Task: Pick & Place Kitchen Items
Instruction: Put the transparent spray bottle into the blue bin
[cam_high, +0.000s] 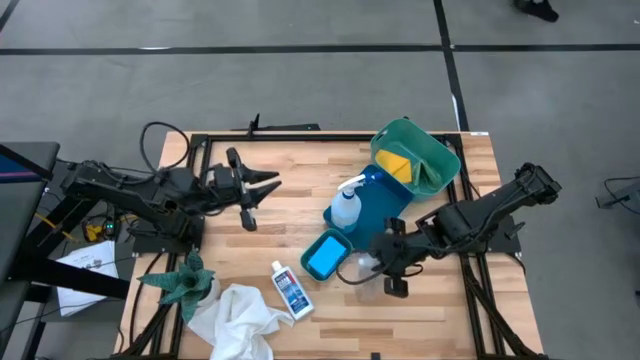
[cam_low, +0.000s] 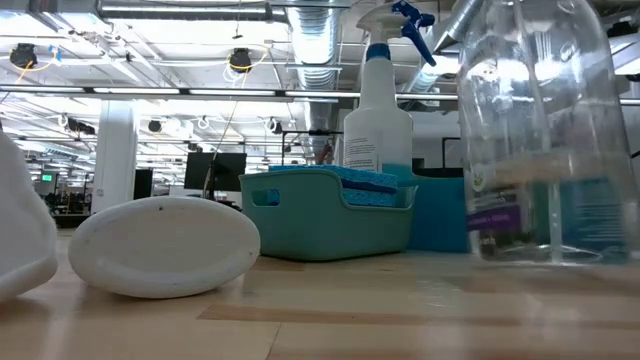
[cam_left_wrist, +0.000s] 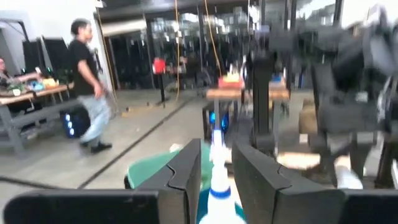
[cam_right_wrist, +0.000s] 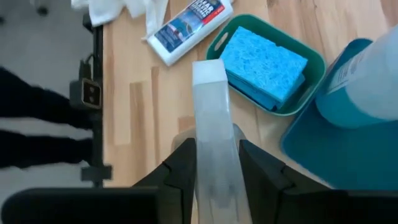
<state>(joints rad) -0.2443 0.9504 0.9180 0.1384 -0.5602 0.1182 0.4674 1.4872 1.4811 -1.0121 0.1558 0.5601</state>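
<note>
We see a light wooden slatted table (cam_high: 300, 190) under two dark arms. At about 1 o'clock on it sits a tilted green plastic bin (cam_high: 428, 155) with a yellow oblong pad (cam_high: 395, 166) inside. Just beside it, toward the centre, a blue square tray (cam_high: 385, 205) carries a white spray bottle with a blue trigger (cam_high: 346, 207). At 7 o'clock lies a crumpled white cloth (cam_high: 235, 318), with a green spiky star-shaped plant (cam_high: 184, 282) touching its 10 o'clock edge. Near 6 o'clock a small teal plastic basket (cam_high: 326, 256) holds blue rectangular sponges (cam_right_wrist: 264, 65). A small white bottle with a blue label (cam_high: 290, 290) lies flat between cloth and basket. A clear plastic bottle (cam_right_wrist: 211, 137) is at 4 o'clock of the basket.

The right tool (cam_right_wrist: 214, 168) is at 5 o'clock on the table, its fingers clamped on the clear plastic bottle, one on each side. The left tool (cam_high: 262, 187) hangs at 9 o'clock above bare table, fingers a little apart, nothing between them. In the left wrist view a person (cam_left_wrist: 87, 87) walks in the room behind.
</note>
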